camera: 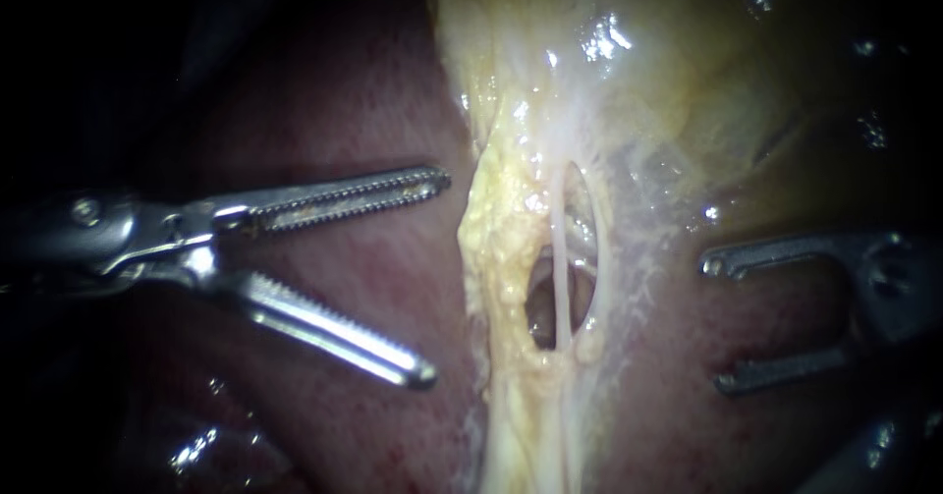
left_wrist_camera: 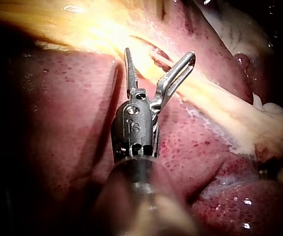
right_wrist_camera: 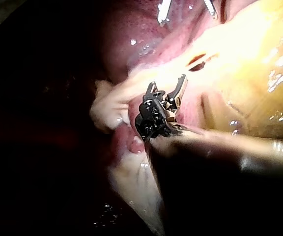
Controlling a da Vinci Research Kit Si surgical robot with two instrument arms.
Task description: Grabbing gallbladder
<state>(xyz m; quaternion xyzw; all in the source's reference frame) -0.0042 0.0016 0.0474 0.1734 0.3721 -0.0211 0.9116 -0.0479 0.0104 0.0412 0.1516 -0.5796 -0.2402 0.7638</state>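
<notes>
I see my left instrument and right instrument flanking the pale yellowish tissue band below the gallbladder, both end effectors spread apart, gripping nothing.

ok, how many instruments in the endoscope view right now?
2. The left instrument comes in from the left, jaws open over the liver, gripping nothing. The right instrument comes in from the right, jaws open too, also empty. No others show.

Bright centre, dark edges, wet glare on gallbladder
</notes>
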